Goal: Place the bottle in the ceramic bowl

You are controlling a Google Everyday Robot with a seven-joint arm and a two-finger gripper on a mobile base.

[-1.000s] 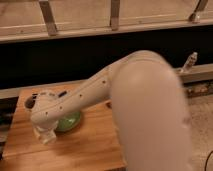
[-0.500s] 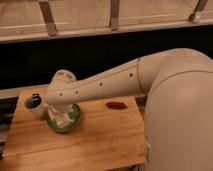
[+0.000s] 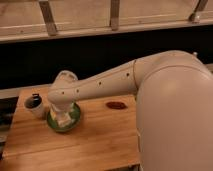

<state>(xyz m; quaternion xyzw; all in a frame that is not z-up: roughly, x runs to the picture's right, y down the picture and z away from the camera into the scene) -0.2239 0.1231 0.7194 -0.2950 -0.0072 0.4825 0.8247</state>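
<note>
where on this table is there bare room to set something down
Bare wood runs along the table's front edge, below the green bowl, and between the bowl and the small dark object. The left end is crowded: the white cup stands beside the bowl, and the hand hangs over the bowl.

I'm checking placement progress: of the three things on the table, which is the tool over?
The green bowl: the tool hangs over it, while the white cup and dark red object sit apart.
</note>
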